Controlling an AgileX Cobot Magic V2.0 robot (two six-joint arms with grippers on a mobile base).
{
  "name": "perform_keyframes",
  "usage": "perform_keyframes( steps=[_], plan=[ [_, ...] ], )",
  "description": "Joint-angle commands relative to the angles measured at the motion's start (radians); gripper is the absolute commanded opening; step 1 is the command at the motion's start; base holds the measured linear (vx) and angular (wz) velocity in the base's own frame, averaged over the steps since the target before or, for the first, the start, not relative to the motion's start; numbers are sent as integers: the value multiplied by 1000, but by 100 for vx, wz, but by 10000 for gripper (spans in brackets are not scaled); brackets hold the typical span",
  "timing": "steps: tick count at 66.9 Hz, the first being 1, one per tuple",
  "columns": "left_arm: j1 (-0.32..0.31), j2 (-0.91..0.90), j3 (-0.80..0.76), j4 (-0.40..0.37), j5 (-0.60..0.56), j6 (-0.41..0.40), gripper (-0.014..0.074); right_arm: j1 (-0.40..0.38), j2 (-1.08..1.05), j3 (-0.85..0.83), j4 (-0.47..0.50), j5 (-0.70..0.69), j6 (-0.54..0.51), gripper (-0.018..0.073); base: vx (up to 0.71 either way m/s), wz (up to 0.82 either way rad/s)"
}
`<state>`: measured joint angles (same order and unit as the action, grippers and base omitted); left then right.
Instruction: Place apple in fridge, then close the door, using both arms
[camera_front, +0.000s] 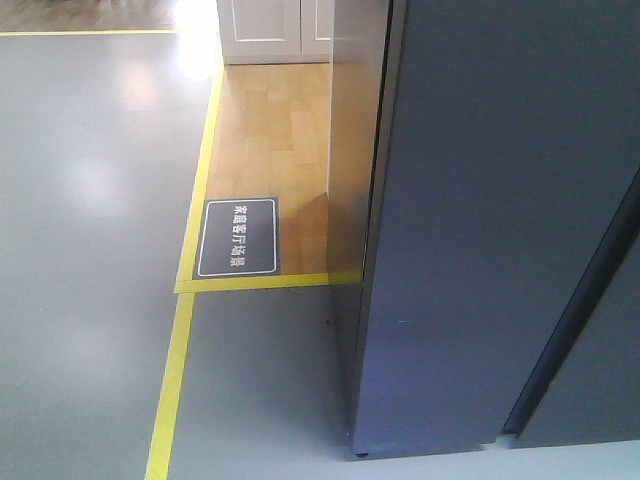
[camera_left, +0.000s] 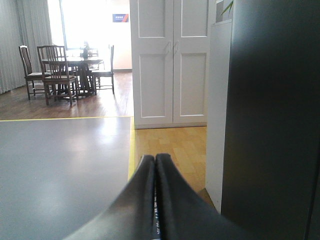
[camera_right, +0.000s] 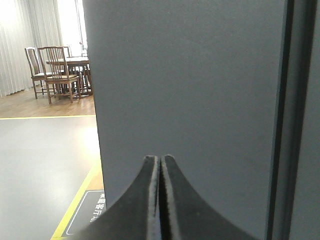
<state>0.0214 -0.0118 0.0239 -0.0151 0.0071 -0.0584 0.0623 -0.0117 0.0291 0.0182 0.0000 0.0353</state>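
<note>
Two grippers were on record, both with jaws pressed together and holding nothing. Left gripper (camera_left: 155, 161): black tapered fingers meeting at the tips, pointed low across the room just beside the fridge's dark flank. Right gripper (camera_right: 160, 161): same form, tips met, facing the flat grey-blue door (camera_right: 185, 90) at close range; contact with the panel could not be confirmed.

Fridge (camera_front: 480, 220): tall, dark grey-blue, standing on grey floor (camera_front: 90, 250); door appeared closed or nearly so, with a dark seam running down its right side and no white interior on show. Apple: not visible in any view; neither gripper carried it, so it was judged either already inside or elsewhere out of frame.

Surroundings: yellow floor tape (camera_front: 200, 160) bordering a wood-plank area; dark floor sign (camera_front: 237, 238) with white characters; white panelled cabinet (camera_left: 170, 60) beyond the fridge; dining table and chairs (camera_left: 65, 70) far off by bright curtained windows.

Step in hand, by judgement: the door-closing stage, at or close to its end. Next move called for: a check that the door is fully seated, a short push from the right arm if not, then withdrawal of both arms clear of the panel.
</note>
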Motion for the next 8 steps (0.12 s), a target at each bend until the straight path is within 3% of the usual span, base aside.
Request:
perform_keyframes(
  steps=[1, 8],
  plan=[
    [-1, -14, -17, -9, -69, -3, -6, -3, -13, -4, -9, -74, -10, -3, 0, 0],
    [-1, -14, -17, -9, -69, -3, -6, -3, -13, -5, -9, -74, -10, -3, 0, 0]
  ],
)
